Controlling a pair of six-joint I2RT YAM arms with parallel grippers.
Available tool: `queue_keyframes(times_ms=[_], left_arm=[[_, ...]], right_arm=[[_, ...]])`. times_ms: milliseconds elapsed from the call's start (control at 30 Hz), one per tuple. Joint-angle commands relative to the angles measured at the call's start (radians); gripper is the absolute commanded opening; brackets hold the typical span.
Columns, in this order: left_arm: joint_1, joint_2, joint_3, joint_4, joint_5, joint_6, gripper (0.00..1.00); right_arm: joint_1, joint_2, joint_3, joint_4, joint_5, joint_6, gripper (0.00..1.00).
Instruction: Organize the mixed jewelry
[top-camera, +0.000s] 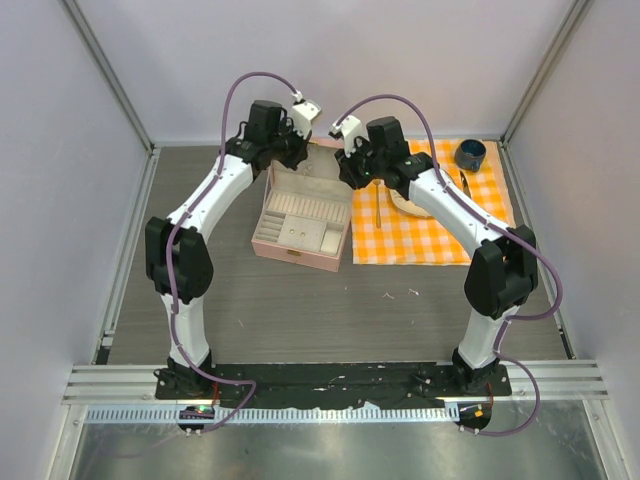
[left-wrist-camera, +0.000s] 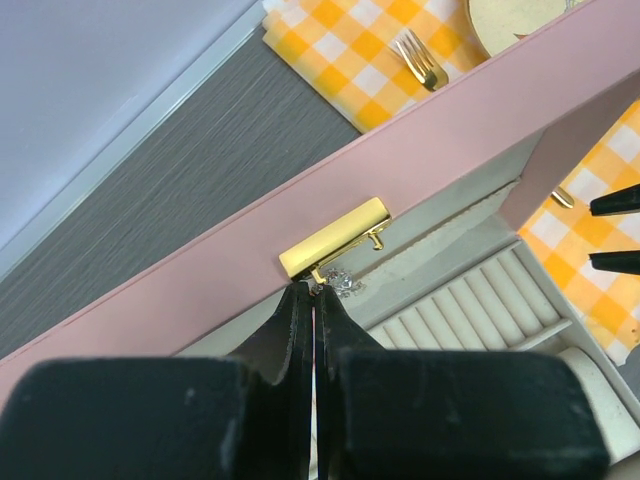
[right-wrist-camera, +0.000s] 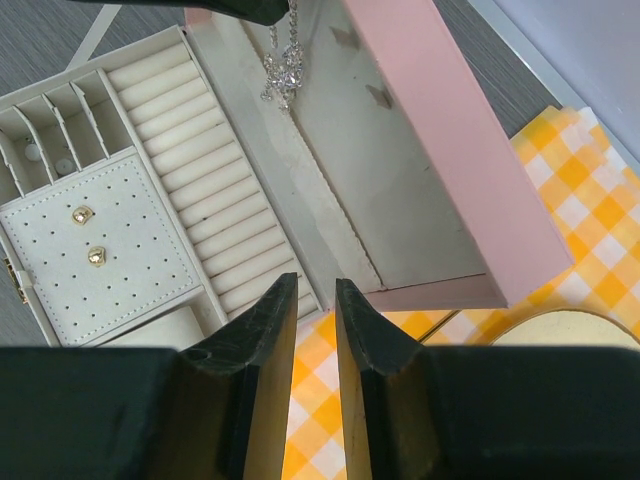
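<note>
One thin, sparkly silvery chain (right-wrist-camera: 284, 72)

The rectangular pink jewellery case (left-wrist-camera: 200, 290) has a smooth, matt lid that looks like faux leather. It carries a polished gold metal clasp (left-wrist-camera: 335, 238) with a mirror-like shine. The case's cream lining (right-wrist-camera: 210, 190) looks soft and velvety, and two glossy gold studs (right-wrist-camera: 82, 214) sit in its perforated panel. The thin silvery chain (right-wrist-camera: 283, 70) is metallic and glitters with faceted sparkle. The orange-and-white checked cloth (top-camera: 400, 245) is woven fabric, and the dark grey table (top-camera: 250, 310) shows a matt, brushed wood grain.
</note>
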Motion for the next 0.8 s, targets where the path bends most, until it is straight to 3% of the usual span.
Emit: queue_keyframes(times_ms=[0,767], left_arm=[[-0.002,-0.031,0.031,0.026,-0.037,0.019,0.0],[-0.058,-0.003,0.132,-0.039,-0.008,-0.012,0.0]], right_arm=[[-0.002,-0.058,0.002,0.051,-0.004,-0.004,0.28],[-0.002,-0.078,-0.015,0.049,0.008,-0.012,0.27]])
